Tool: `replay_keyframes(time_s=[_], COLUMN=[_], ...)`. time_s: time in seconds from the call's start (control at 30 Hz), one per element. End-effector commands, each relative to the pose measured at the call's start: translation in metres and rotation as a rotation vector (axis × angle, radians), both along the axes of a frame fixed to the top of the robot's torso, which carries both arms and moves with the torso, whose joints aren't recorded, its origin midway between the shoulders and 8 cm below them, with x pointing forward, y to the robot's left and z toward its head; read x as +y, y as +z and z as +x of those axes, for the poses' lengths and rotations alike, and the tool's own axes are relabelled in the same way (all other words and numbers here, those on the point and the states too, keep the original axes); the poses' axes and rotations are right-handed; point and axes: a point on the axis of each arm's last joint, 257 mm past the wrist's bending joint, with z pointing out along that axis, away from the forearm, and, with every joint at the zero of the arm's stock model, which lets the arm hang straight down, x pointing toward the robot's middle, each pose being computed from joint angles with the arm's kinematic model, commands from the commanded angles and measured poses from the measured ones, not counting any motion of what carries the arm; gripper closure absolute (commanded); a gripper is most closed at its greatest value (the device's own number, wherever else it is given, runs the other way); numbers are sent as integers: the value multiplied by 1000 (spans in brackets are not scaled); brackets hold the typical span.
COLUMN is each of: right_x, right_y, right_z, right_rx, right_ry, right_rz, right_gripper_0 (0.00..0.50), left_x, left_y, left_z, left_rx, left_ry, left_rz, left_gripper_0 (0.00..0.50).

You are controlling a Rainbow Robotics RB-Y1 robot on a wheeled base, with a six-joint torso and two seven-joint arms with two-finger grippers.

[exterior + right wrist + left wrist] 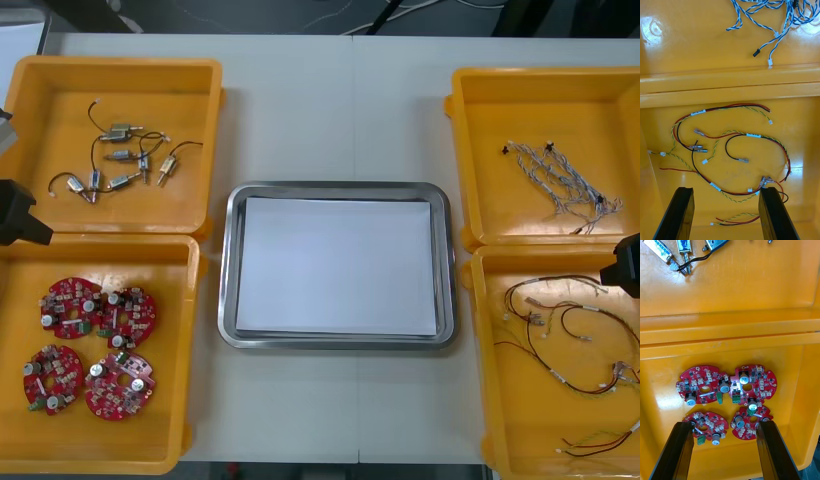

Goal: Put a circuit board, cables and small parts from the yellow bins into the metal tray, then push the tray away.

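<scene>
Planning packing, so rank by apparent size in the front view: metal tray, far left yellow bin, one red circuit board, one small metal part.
1. Metal tray and far left yellow bin: about alike, unranked.
2. A red circuit board.
3. A small metal part.

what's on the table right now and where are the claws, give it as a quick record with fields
tray: metal tray, mid-table, white inside, nothing in it
far left bin: small metal parts with black leads
near left bin: four red circuit boards
far right bin: blue and white cables
near right bin: red, yellow and black cables
left claw: open, over the circuit boards
right claw: open, over the red, yellow and black cables
progress: nothing picked yet
</scene>
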Motion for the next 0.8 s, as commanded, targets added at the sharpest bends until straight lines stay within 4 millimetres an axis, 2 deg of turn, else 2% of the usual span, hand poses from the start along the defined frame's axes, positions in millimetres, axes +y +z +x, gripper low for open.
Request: replay_keyframes(time_s=[0.03, 0.37, 0.4, 0.43, 0.47, 0.53, 0.63, 0.8], right_x=[4, 4, 4, 4, 9, 11, 14, 15], right_y=[0, 0, 0, 0, -13, -16, -11, -13], right_z=[0, 0, 0, 0, -7, -9, -9, -13], right_rx=[-7, -7, -7, -7, 24, 28, 15, 28], right_ry=[20, 20, 20, 20, 24, 26, 41, 60], right_rz=[-7, -7, -7, -7, 13, 21, 16, 14], right_gripper_0=[0, 0, 0, 0, 0, 0, 0, 0], left_x=[12, 12, 6, 5, 4, 7, 10, 13], left_y=[20, 20, -6, -9, -9, -7, -3, 5], left_z=[5, 5, -4, -5, -5, -6, -4, -3], left_rx=[-29, -29, 27, 30, 29, 26, 15, -6], left_ry=[-10, -10, -5, -3, -3, -3, -2, -30], left_rz=[61, 61, 30, 20, 16, 21, 30, 36], left_gripper_0=[0, 0, 0, 0, 0, 0, 0, 0])
